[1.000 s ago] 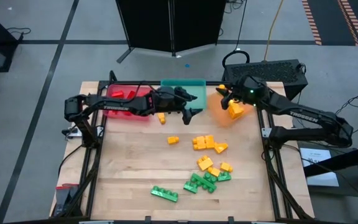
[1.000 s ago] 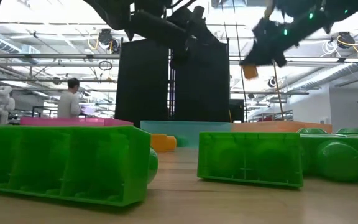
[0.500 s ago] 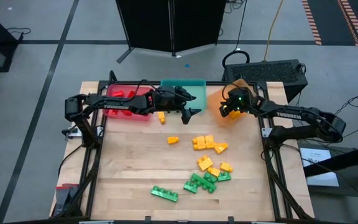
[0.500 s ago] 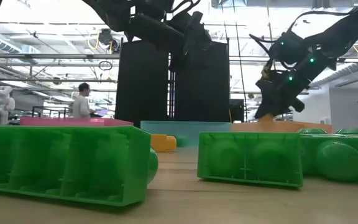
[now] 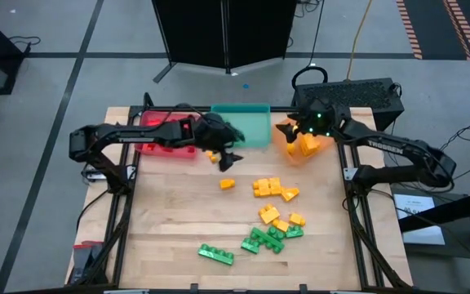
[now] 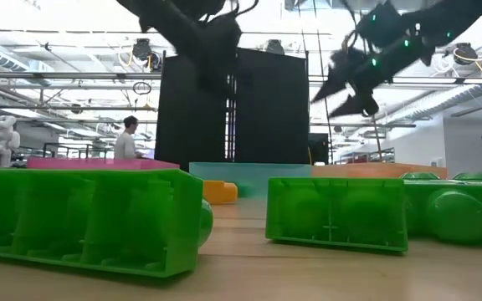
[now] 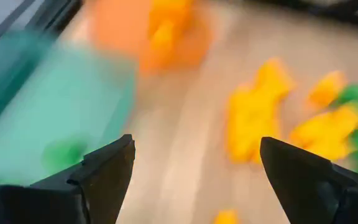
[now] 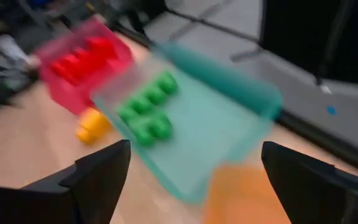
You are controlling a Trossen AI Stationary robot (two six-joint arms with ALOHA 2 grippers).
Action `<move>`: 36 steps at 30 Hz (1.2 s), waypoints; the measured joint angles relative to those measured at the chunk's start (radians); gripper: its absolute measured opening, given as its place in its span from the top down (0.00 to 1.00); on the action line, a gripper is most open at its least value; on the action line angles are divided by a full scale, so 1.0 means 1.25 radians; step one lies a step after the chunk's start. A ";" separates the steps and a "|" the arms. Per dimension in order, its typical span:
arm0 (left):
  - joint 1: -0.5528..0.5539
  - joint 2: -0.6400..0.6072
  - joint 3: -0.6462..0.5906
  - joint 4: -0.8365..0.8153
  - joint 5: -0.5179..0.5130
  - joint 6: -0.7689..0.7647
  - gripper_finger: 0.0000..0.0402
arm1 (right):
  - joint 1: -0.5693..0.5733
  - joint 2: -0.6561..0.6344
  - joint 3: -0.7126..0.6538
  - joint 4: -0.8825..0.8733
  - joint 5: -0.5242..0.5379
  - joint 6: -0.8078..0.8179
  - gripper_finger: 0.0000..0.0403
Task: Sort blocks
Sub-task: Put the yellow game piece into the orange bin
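Note:
Loose yellow blocks [image 5: 272,188] and green blocks [image 5: 263,238] lie on the wooden table, and one yellow block [image 5: 211,153] rests in front of the red tray [image 5: 166,140]. Red blocks [image 8: 82,59] lie in that tray. Green blocks [image 8: 145,109] lie in the teal tray [image 5: 251,131], yellow ones [image 5: 308,145] in the orange tray [image 5: 296,153]. My right gripper [image 5: 284,129] hangs open and empty above the orange tray's left edge. My left gripper [image 5: 228,158] is open and empty above the table, near the single yellow block.
The three trays stand side by side along the table's far edge. Bare wood spreads across the table's left half and centre. Large green blocks [image 6: 86,217] fill the low view's foreground. A person stands far back in the room.
My right gripper has gone down into the orange tray with a yellow block, opened and let it go there. It has then risen and turned toward the teal tray. My left gripper has swung toward the table's left and near edges, staying open.

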 joint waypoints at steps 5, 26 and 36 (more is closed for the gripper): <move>0.013 -0.003 -0.068 -0.212 -0.171 -0.286 0.14 | 0.008 -0.042 0.047 0.000 -0.001 -0.007 0.16; -0.043 0.083 -0.149 -0.082 -0.419 -0.632 0.14 | 0.008 -0.077 0.055 -0.057 -0.003 0.013 0.16; -0.067 0.173 -0.125 -0.090 -0.462 -0.633 0.14 | 0.008 -0.077 0.055 -0.076 -0.004 0.014 0.16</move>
